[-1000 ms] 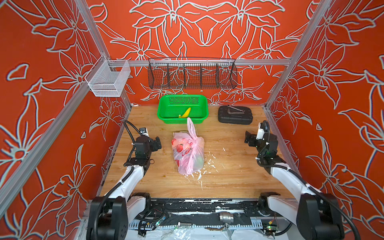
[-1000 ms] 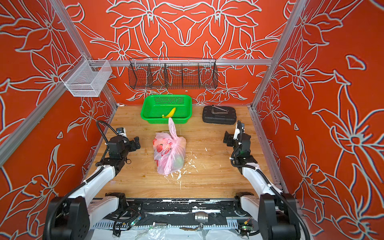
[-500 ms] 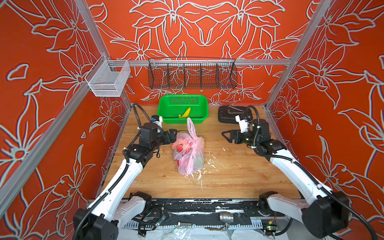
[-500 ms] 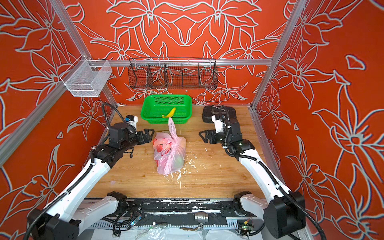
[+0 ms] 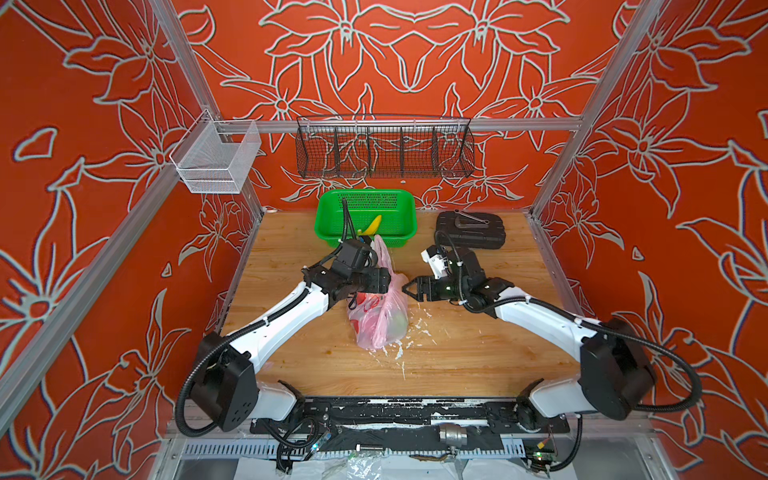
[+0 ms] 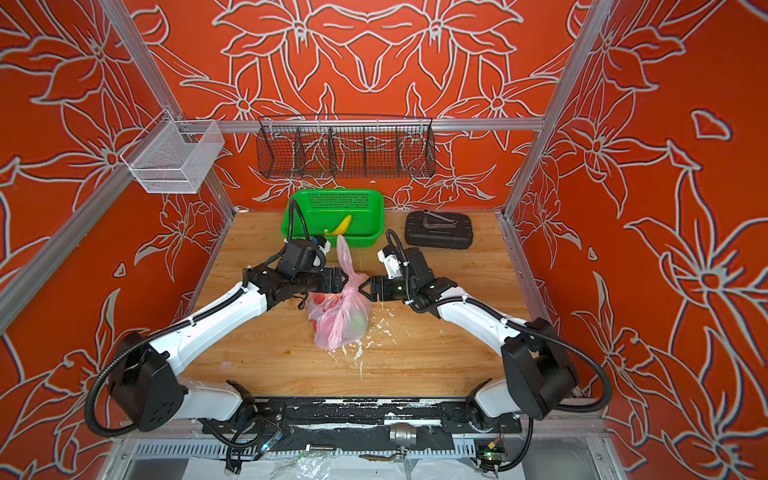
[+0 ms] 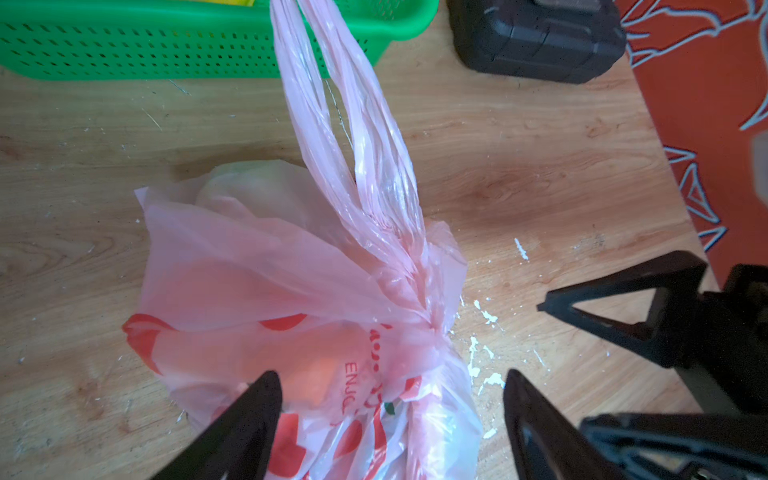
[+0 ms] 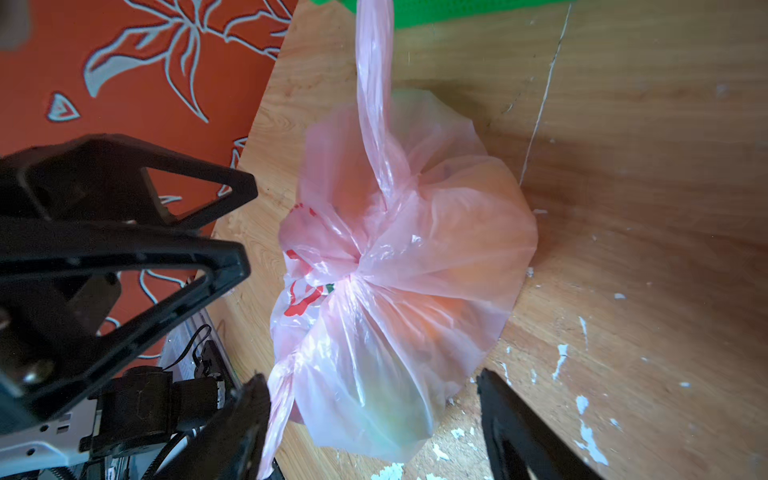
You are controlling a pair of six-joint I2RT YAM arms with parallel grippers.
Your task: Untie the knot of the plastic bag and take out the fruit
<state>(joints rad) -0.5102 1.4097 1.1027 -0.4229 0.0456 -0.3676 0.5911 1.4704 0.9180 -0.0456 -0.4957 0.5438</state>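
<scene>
Wooden tabletop [image 5: 457, 357] spans the floral-walled booth. Both arms stretch inward from the near rail, elbows out, wrists level. The left gripper [image 6: 341, 279] and right gripper [image 6: 362, 288] face each other, jaws spread, flanking the gathered top of the plastic bag [image 5: 380, 320] mid-table. The fruit [image 6: 358, 322] shows dimly inside. The knot [image 7: 419, 286] trails a tail toward the green basket [image 5: 365, 203] behind.

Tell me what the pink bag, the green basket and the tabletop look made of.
The plastic bag: thin plastic film, glossy; translucent, crinkled, contents showing through. The green basket: rigid moulded plastic, probably; uniform colour, punched slots. The table: wood or wood-look laminate; grain lines, matte, white flecks.
</scene>
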